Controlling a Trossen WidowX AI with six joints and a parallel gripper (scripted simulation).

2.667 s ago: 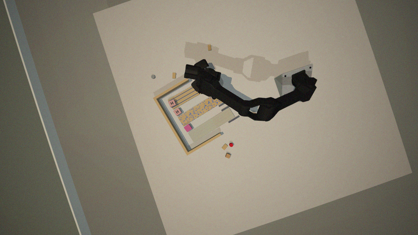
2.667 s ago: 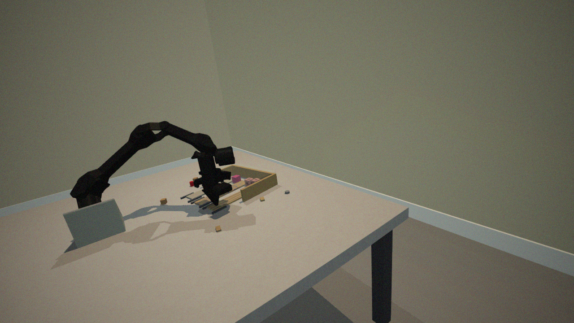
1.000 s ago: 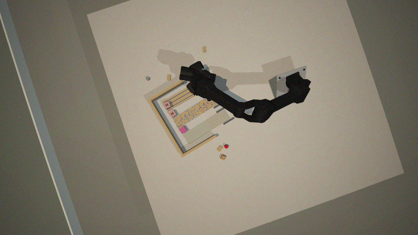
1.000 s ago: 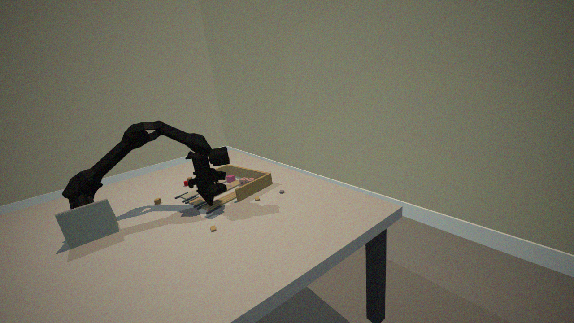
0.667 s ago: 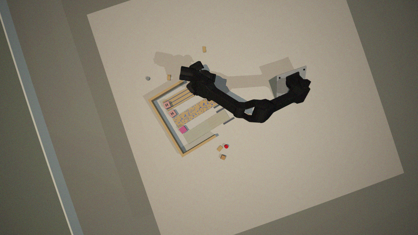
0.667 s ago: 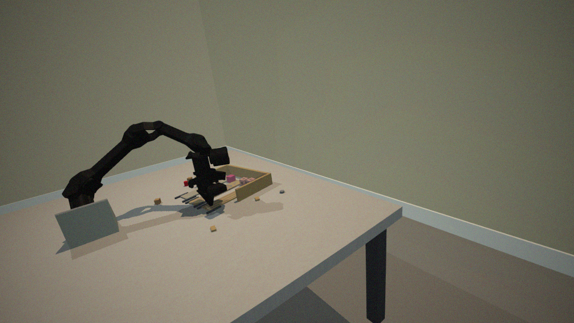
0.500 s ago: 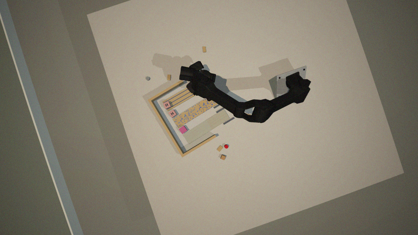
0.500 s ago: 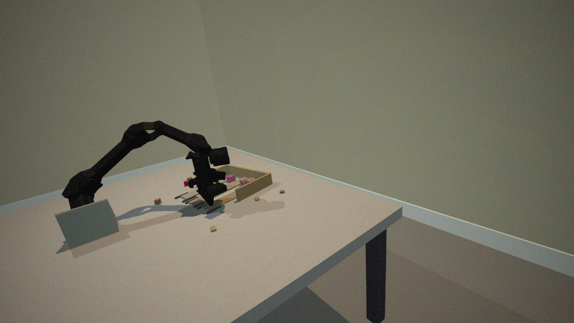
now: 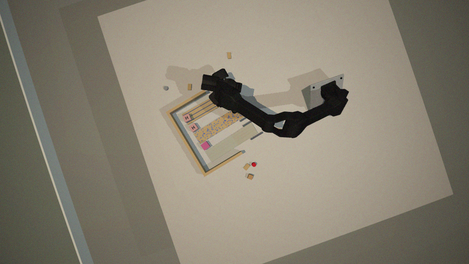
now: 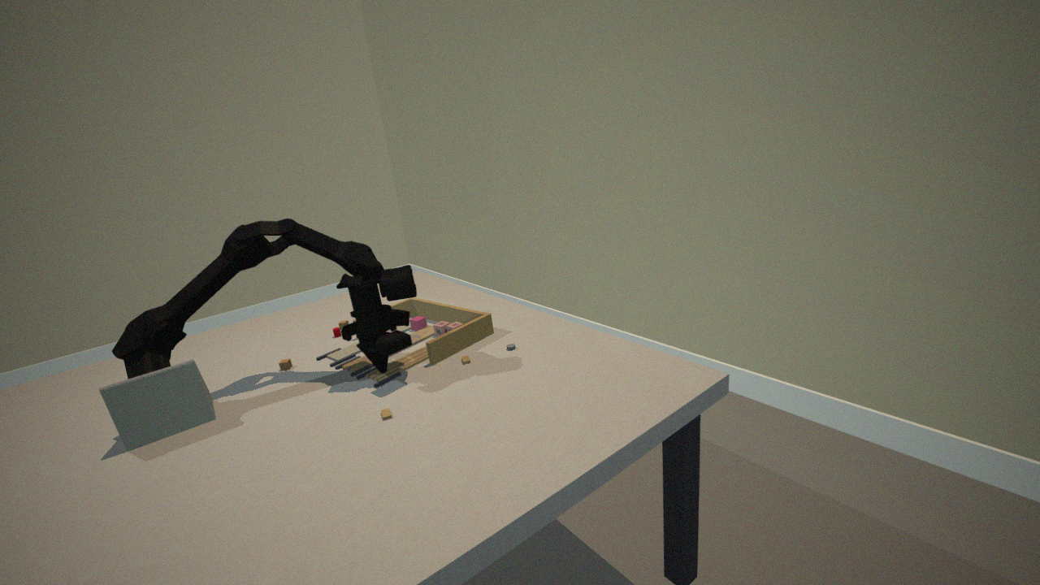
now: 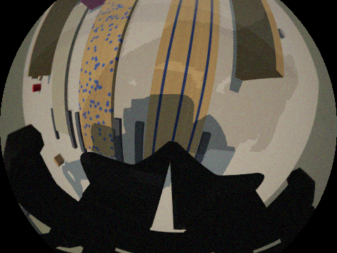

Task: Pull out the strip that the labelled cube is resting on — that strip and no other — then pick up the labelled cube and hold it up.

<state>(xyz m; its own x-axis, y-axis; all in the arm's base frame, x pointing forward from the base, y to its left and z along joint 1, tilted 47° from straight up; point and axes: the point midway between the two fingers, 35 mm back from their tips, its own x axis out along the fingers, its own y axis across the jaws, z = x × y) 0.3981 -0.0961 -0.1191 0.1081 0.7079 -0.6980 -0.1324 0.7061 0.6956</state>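
- The gripper [image 9: 216, 98] [image 10: 383, 367] [image 11: 171, 145] is fully closed, its fingertips brought together with nothing gripped between them.
- The fingers are pointed downward near the open side of a wooden frame [image 9: 185, 144] [image 10: 461, 340] [image 11: 258, 53], and the striped strip [image 9: 202, 110] [image 10: 413, 357] [image 11: 191, 63] is seen just beyond the tips in the wrist view (contact cannot be told).
- A pink cube marked H [image 9: 187, 117] [image 10: 455, 327] is rested on the far end of that blue-lined strip, inside the frame.
- A second pink H cube [image 9: 193, 127] [image 10: 441, 327] is set close by, between the striped strip and the dotted strip [image 9: 216, 126] [image 10: 420, 335] [image 11: 100, 70].
- A magenta cube [image 9: 205, 145] [image 10: 418, 322] [image 11: 93, 3] is placed between the dotted strip and the plain pale strip [image 9: 232, 141] [image 10: 345, 353] [image 11: 60, 84].
- The three strips are laid side by side, with dark bars [image 9: 256, 135] [image 10: 387, 379] [image 11: 139, 140] seen along their near ends.
- Outside the frame, a red piece [image 9: 253, 164] [image 10: 336, 332] [image 11: 36, 88] and a grey disc [image 9: 165, 88] [image 10: 510, 347] [image 11: 281, 33] are found on opposite sides.
- No cube is held up, and the striped strip is not gripped.
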